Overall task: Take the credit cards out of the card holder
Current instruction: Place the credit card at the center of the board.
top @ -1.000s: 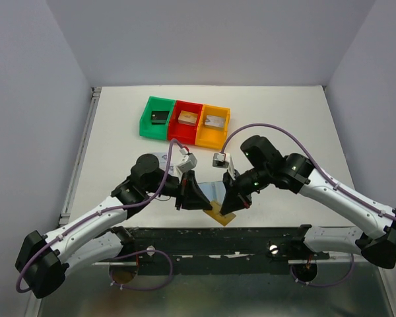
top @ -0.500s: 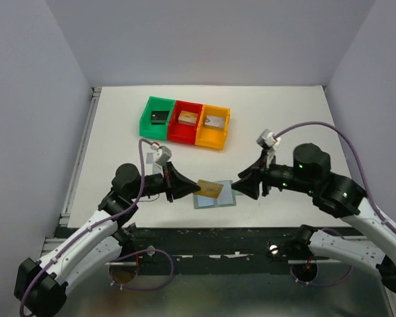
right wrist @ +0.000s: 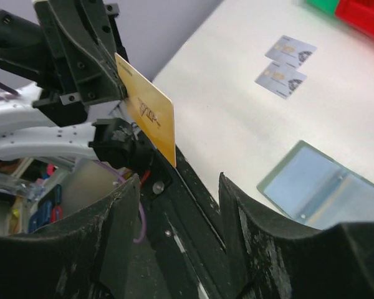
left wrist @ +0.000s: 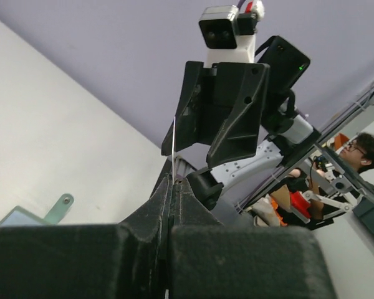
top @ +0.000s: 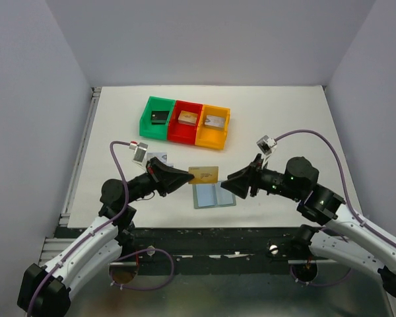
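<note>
A tan-gold credit card point(top: 204, 174) hangs in the air above the table, my left gripper point(top: 189, 176) shut on its left end. In the left wrist view that card point(left wrist: 174, 146) shows only as a thin edge rising from the closed fingertips. My right gripper point(top: 231, 185) faces it from the right, open and empty, and its wrist view shows the gold card point(right wrist: 147, 109) beyond the spread fingers point(right wrist: 126, 205). The card holder point(top: 213, 195) lies open and flat on the table beneath, its pale blue pockets point(right wrist: 324, 187) up. Two silvery-grey cards point(right wrist: 285, 65) lie on the table behind the left arm.
Green point(top: 157, 117), red point(top: 185, 121) and orange point(top: 213, 125) bins stand in a row at the back, each with a small block inside. The table's front rail point(top: 211, 238) runs just below the card holder.
The gold card passed from my right gripper to my left: the left shut on it, the right opened. Both arms drew apart from the card holder, and the card rose.
</note>
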{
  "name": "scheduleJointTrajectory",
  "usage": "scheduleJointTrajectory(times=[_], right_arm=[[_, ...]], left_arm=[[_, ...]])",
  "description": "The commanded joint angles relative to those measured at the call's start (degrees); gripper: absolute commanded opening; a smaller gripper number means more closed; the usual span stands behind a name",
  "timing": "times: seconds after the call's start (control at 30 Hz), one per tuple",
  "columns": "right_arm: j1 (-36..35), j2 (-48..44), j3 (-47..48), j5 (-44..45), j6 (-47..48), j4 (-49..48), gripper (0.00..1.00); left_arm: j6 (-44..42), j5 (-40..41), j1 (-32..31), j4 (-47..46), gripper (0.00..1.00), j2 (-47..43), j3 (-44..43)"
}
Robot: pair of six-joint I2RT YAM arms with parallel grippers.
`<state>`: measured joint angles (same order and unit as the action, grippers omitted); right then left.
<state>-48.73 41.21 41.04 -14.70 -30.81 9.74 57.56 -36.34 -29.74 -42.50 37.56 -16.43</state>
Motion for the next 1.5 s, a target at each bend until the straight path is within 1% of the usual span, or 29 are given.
scheduleJointTrajectory(times=[0.0,0.1,0.4,0.6,0.77,0.83,0.93,0.97,1.03,1.13,1.17,1.23,1.33,1.4,1.47], right_arm=[[0.3,0.54,-1.3,-4.81,-5.66,-12.8,0.61],[0.48,1.59,-1.49,-5.43,-6.98,-14.65,0.61],[0.57,4.93,-1.75,-7.54,-8.92,-18.26,0.52],[0.57,6.42,-1.84,-8.94,-9.97,-20.37,0.42],[0.48,6.43,-1.84,-9.29,-9.71,-20.64,0.28],[0.48,6.51,-1.92,-9.12,-9.62,-20.64,0.19],[0.74,5.73,-2.36,-8.25,-9.45,-20.29,0.02],[1.18,5.2,-2.36,-7.54,-9.36,-19.59,0.0],[2.32,3.97,-2.63,-6.14,-9.36,-17.57,0.0],[5.21,2.13,-2.54,-5.69,-9.18,-14.5,0.0],[6.44,1.6,-1.84,-5.17,-8.4,-11.96,0.0],[9.6,1.15,-0.35,-4.2,-7.08,-6.52,0.0],[17.24,2.64,1.06,-2.1,-5.85,2.62,0.0],[22.07,4.22,0.1,0.09,-4.27,5.98,0.0],[25.86,6.24,-1.47,3.09,-3.38,7.49,0.0]], left_arm=[[5.54,0.66,0.21,-11.37,0.0,0.67,0.78],[6.69,0.3,0.21,-13.04,0.0,0.93,1.04],[6.6,0.04,0.21,-11.2,0.0,-0.73,1.4],[6.69,-0.23,0.21,-11.2,0.0,-0.91,1.4],[6.77,0.04,0.21,-11.37,0.0,-0.56,1.4],[6.78,0.04,0.21,-11.38,0.0,-0.56,1.4],[6.6,0.21,0.29,-10.85,0.0,-0.56,1.4],[6.34,0.74,0.38,-9.8,0.07,-0.91,1.22],[5.2,2.14,0.64,-6.12,0.33,-2.31,1.13],[3.0,4.51,1.78,0.2,0.62,-5.29,0.69],[2.3,4.96,2.31,2.92,0.87,-6.09,0.26],[0.63,6.36,3.62,8.28,0.91,-7.93,-0.71],[-1.22,11.01,5.12,17.85,0.91,-10.39,-2.03],[-2.54,15.14,5.39,24.63,0.91,-12.33,-2.21],[-2.63,17.7,5.56,27.72,0.9,-13.82,-1.42]])
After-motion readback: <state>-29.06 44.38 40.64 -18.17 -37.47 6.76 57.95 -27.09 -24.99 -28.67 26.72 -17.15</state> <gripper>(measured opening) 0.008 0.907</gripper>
